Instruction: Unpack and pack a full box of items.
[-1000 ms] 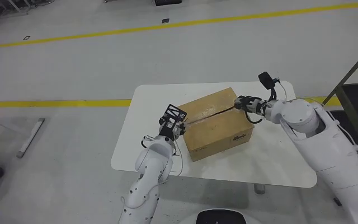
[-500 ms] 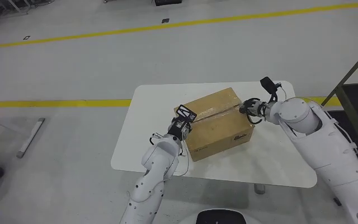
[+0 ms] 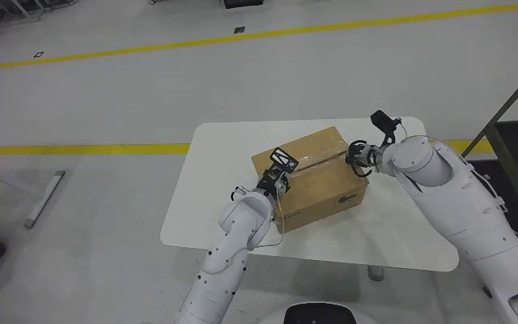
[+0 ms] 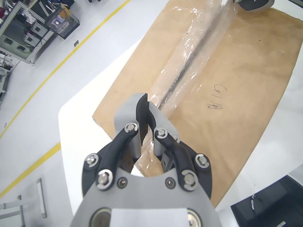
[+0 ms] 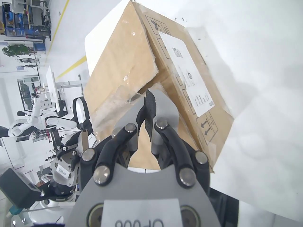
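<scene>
The cardboard box (image 3: pixel 312 174) sits at an angle in the middle of the white worktop (image 3: pixel 206 202), its top flaps down and a strip of clear tape (image 4: pixel 189 55) running along the centre seam. The left hand (image 4: pixel 144 100) is at the seam's end nearer the robot, fingers pressed together right at the tape's end. Whether any tape is caught between them cannot be told. The right hand (image 5: pixel 148 95) is at the opposite end, fingers pressed together beside a torn flap corner and crumpled tape. A white label (image 5: pixel 187 72) covers that end face.
</scene>
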Controlling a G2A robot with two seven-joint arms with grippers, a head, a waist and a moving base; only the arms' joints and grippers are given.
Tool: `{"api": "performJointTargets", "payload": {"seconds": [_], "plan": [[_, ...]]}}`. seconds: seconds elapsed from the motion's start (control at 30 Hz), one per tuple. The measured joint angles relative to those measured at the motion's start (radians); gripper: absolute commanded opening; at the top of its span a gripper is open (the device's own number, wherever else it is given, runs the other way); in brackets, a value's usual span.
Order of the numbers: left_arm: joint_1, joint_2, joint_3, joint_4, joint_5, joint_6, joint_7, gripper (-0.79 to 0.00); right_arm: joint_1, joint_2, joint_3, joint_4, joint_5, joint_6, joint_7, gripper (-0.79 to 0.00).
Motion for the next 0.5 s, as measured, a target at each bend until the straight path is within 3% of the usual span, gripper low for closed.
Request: {"api": "performJointTargets", "payload": {"seconds": [0.1, 0.3, 0.37, 0.5], "plan": [[-0.019, -0.005, 0.008, 0.023, -0.017, 0.007, -0.022, -0.693, 0.007, -0.003, -0.007, 0.008, -0.004, 0.003, 0.001, -0.785], [-0.048, -0.013, 0.012, 0.086, -0.022, 0.049, -0.039, -0.686, 0.016, -0.008, -0.021, 0.016, -0.019, 0.01, -0.001, -0.785], [-0.055, -0.015, 0.01, 0.104, -0.027, 0.063, -0.045, -0.754, 0.018, -0.009, -0.025, 0.016, -0.029, 0.014, -0.002, -0.785], [-0.071, -0.019, 0.004, 0.126, -0.049, 0.077, -0.051, -0.785, 0.019, -0.01, -0.027, 0.016, -0.036, 0.019, 0.0, -0.785]]}}
